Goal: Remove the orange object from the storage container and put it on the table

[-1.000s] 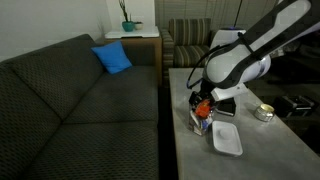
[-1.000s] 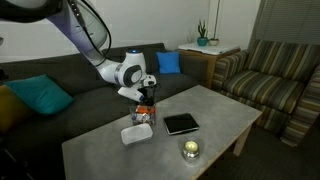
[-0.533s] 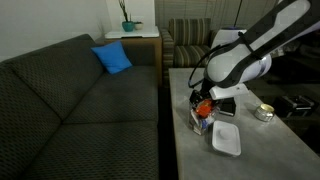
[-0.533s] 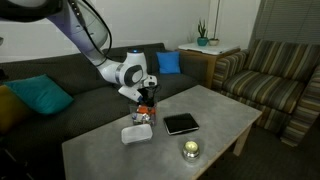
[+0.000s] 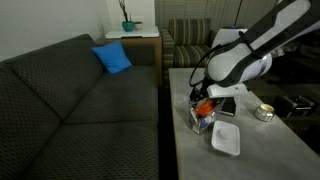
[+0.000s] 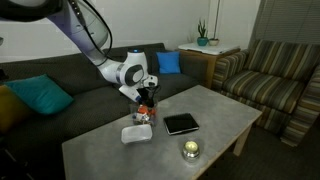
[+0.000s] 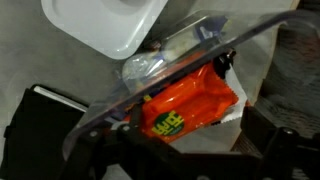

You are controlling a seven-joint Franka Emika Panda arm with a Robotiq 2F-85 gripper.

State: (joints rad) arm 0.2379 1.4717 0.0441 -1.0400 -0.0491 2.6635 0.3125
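Jaws stand wide apart on the gripper, holding nothing, at six o'clock of the orange object in the wrist view, which lies inside the storage container on the table. Probably a light, crinkly, slippery packet; pinch it across its middle.

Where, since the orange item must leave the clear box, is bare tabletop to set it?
Free: the end of the grey table beyond the flat black slab, and the corner beside the white square tray. Crowded: around the clear plastic box.
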